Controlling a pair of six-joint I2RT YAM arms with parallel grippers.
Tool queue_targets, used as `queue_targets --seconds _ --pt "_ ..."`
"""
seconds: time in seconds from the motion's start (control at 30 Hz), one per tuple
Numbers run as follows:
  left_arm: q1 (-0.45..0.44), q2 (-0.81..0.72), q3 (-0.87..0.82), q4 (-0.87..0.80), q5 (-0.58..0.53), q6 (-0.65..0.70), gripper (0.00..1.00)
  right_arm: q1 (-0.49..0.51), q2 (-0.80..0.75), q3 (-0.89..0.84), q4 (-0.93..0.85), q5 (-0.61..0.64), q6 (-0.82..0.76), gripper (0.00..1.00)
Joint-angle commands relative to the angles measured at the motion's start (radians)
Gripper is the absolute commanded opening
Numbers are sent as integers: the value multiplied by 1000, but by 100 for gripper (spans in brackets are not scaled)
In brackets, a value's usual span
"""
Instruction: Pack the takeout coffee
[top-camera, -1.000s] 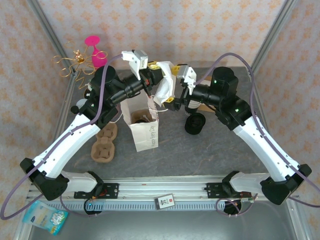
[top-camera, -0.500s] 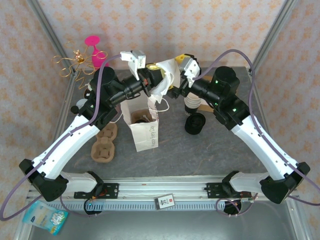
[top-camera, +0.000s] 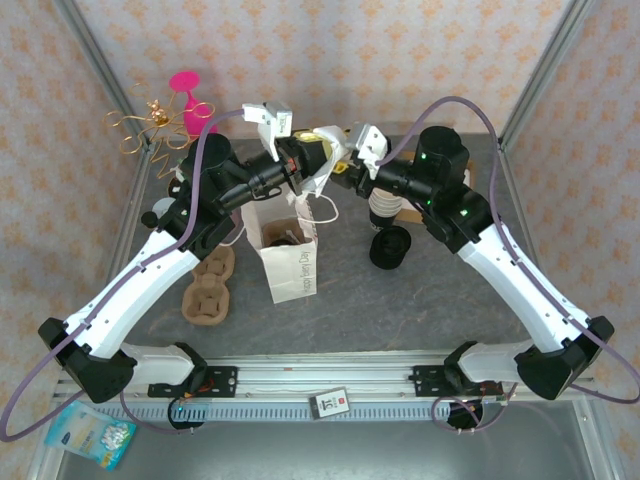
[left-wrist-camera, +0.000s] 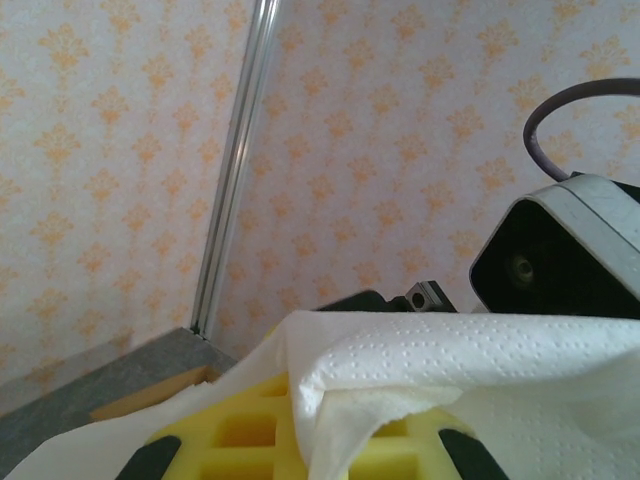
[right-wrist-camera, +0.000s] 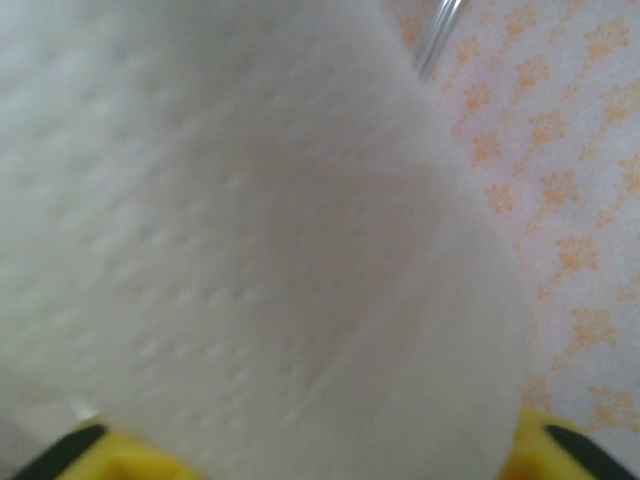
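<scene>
Two grippers meet above bag. Left gripper: clamped on napkin. Right gripper: at same napkin, grip cannot be told. Coffee: seemingly the dark shape inside bag, too small to confirm. Handling: lower napkin straight into opening, beside cup; release left side first.

White dimple-embossed napkin; yellow-fingered left gripper; cream wallpaper with orange floral motifs; white paper bag, dark lettering; brown cup carrier; mottled grey table; bright pink glass.
</scene>
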Motion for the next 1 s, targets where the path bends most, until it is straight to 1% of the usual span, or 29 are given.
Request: queue_targets --seconds 0.0,0.03,0.07,0.1,0.13,0.23,0.3,0.37,0.4,0.47,0.6,0.67,0.7,0.77,0.83,0.9,0.97 --pt "1 -11 6 53 9 -14 0 4 -1 31 -1 -13 12 23" --pt "1 -16 2 62 3 -16 0 5 -1 30 -1 -9 17 15" --pt "1 -20 -2 69 1 -15 0 4 -2 29 0 0 31 11" --pt "1 -25 -7 80 -2 -21 0 5 0 30 1 11 47 4" --pt "1 -32 -18 96 -6 -25 0 4 0 35 -4 26 65 0" --pt "1 -47 -26 90 -48 -19 1 5 -2 40 -38 34 96 0" --pt "3 -62 -18 54 -90 -2 33 5 -10 26 -46 57 140 0" --pt "6 -84 -9 1 -133 23 54 5 -21 8 -44 105 203 0" --pt "6 -103 -9 -31 -172 38 62 5 -26 -1 -34 158 264 0" --pt "13 -146 -14 -104 -286 51 69 4 -32 -5 -46 234 357 0" --pt "26 -239 -36 -314 -650 24 76 20 -26 16 -105 395 588 0" --pt "38 -255 -32 -439 -761 -15 77 50 4 65 -160 500 700 0" --pt "41 -255 -22 -512 -809 -44 77 66 27 101 -193 523 753 0" --pt "47 -254 -14 -633 -855 -94 78 104 65 156 -238 582 889 0" --pt "55 -260 -30 -713 -871 -151 79 159 103 202 -272 630 971 0" --pt "72 -270 -78 -729 -828 -185 79 208 139 228 -279 687 1073 0" --pt "103 -262 -106 -748 -780 -221 79 221 177 253 -302 699 1178 0"
